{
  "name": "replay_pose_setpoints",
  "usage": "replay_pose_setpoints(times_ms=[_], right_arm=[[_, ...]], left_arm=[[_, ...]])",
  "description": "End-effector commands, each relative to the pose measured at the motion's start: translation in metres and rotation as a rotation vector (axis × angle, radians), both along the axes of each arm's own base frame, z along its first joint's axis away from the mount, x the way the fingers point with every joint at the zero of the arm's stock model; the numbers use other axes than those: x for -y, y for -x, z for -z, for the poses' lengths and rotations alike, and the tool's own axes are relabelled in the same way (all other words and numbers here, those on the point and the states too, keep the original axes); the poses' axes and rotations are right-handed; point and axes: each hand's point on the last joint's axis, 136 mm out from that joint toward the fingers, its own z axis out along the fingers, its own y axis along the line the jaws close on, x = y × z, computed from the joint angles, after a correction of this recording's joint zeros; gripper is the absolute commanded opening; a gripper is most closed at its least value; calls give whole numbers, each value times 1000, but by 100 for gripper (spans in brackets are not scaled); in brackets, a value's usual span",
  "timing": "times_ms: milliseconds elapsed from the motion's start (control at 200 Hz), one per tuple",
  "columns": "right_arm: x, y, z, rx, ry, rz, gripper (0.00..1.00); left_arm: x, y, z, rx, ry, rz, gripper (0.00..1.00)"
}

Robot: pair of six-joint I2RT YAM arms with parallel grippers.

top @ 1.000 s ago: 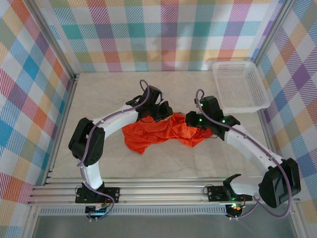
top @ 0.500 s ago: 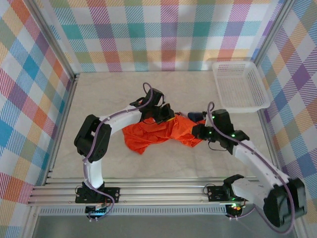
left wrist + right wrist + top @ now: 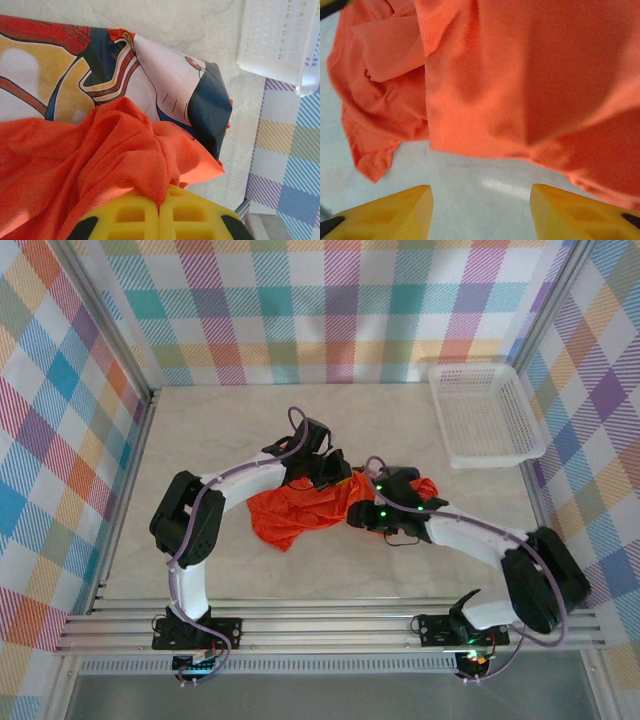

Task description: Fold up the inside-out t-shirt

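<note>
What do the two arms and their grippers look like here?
The left arm and right arm have white links, black joints and a purplish cable; green lights dot the right one. The left gripper and right gripper have yellow fingers with moulded recesses.

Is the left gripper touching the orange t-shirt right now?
Touching. In the left wrist view the left gripper has its jaws shut on a fold of the t-shirt.

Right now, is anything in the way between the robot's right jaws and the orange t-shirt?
Nothing visible. The right gripper has its jaws apart over bare table, and the t-shirt lies just ahead of them with nothing between. The left gripper is shut on a fold of it.
</note>
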Motion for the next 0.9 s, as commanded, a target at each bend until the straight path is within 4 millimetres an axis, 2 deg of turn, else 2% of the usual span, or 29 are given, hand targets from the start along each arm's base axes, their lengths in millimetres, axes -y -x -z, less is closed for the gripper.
replay_pose_setpoints(times_ms=[0,110,150,190,245,270,440,500,560,645,755,845,895], right_arm=[[-17,-34,-11,64,-48,122,58],[-21,-48,-3,37,-50,195,61],[-20,-52,0,33,-38,217,58],[-18,-54,3,23,-21,231,43],[-8,-52,5,-3,16,243,10],[-2,-49,5,-10,29,241,0],[64,-14,-11,57,35,169,0],[80,-3,-18,93,-31,117,0],[95,6,-19,84,-27,98,0],[106,11,-14,66,6,88,0],[116,8,2,22,45,113,0],[118,5,20,-41,82,116,0],[112,4,26,-88,75,93,0]], left_arm=[[-1,2,-18,30,1,5,0],[-4,3,-19,35,-18,5,0],[-6,3,-19,36,-22,4,0],[-7,4,-19,36,-24,4,0],[-11,4,-21,35,-27,2,0],[-13,3,-22,33,-24,-1,0],[-26,0,-35,18,28,-25,0],[-21,4,-42,7,68,-17,0],[-13,10,-48,-10,119,0,0],[-3,18,-55,-28,176,18,0],[9,25,-75,-48,278,46,0],[17,25,-98,-53,377,52,0],[21,24,-107,-53,425,49,0]])
